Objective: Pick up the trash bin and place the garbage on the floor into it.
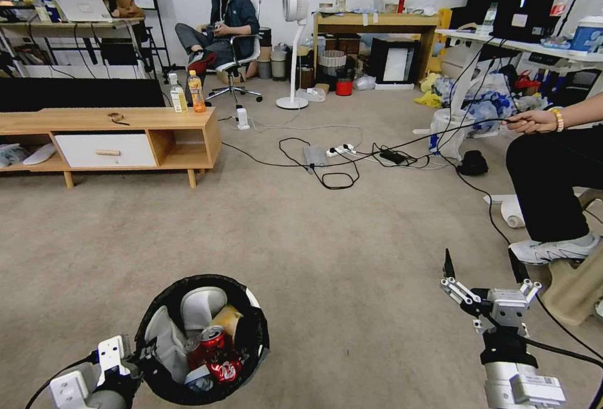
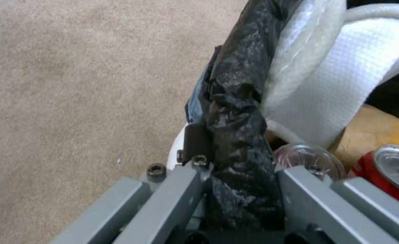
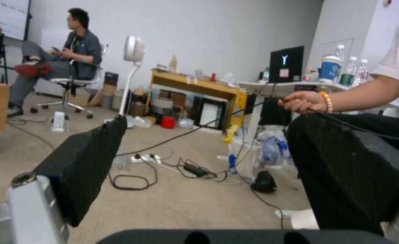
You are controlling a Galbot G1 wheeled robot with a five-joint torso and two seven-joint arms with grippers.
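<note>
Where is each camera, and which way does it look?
Head view: up on the head, looking forward and down at the floor; left gripper and right gripper show.
Left wrist view: on the left arm, at the trash bin rim it clamps.
Right wrist view: low, facing the room, between open fingers.
Head and left wrist views share the bin.

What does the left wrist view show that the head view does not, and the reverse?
Left wrist view alone: the left gripper clamped on the black-bagged rim of the trash bin, one finger outside the wall, and a clear plastic lid. Head view alone: the right gripper, open and empty above the floor. Both: the bin, white tissue, brown paper and red can inside.
</note>
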